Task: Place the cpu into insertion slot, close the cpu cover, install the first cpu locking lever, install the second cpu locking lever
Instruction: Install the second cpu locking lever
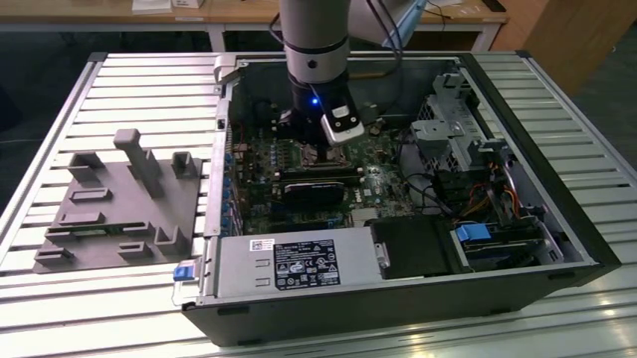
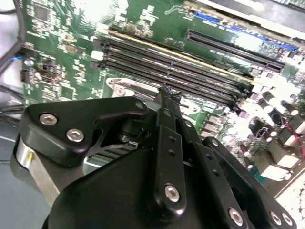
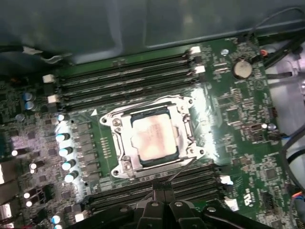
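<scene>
Dull silvery-bronze square cpu (image 3: 151, 138) sits in the silver-rimmed insertion slot (image 3: 177, 158) on the green board; thin silver frame cover (image 3: 182, 128) lies down around it. Levers: cannot tell if latched. Black fingers (image 3: 161, 187) pressed together, empty, just beside the socket.

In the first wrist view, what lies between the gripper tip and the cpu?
Only the socket's silver frame edge and a thin lever wire separate gripper from cpu.

Bright glare off the cpu (image 3: 151, 138) and green board (image 3: 248, 109) in the first wrist view; case interior (image 1: 398, 89) dim, shadowed.
</scene>
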Controlling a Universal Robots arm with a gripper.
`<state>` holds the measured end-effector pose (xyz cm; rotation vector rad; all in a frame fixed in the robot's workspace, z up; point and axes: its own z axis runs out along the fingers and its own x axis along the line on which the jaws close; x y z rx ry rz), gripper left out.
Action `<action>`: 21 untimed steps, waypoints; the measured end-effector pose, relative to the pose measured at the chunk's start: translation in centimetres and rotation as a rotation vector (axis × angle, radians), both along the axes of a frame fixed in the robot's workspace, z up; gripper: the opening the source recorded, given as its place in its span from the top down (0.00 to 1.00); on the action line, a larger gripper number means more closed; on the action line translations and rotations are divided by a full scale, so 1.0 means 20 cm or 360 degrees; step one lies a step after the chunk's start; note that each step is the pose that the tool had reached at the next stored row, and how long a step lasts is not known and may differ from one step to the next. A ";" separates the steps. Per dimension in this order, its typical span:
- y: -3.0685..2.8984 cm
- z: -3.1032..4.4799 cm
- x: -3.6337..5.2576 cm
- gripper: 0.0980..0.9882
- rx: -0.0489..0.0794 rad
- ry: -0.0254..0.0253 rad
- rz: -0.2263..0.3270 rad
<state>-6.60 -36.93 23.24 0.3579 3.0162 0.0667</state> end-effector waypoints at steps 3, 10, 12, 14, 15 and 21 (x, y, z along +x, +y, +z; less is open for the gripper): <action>-0.007 -0.018 -0.014 1.00 0.0000 0.00005 0.0018; -0.017 -0.058 -0.039 1.00 0.0015 0.00021 0.0066; -0.018 -0.066 -0.045 1.00 0.0030 0.00015 0.0081; -0.021 -0.070 -0.050 1.00 0.0046 0.00013 0.0093; -0.022 -0.072 -0.051 1.00 0.0054 0.00011 0.0099; -0.043 -0.079 -0.057 1.00 0.0080 0.00007 0.0122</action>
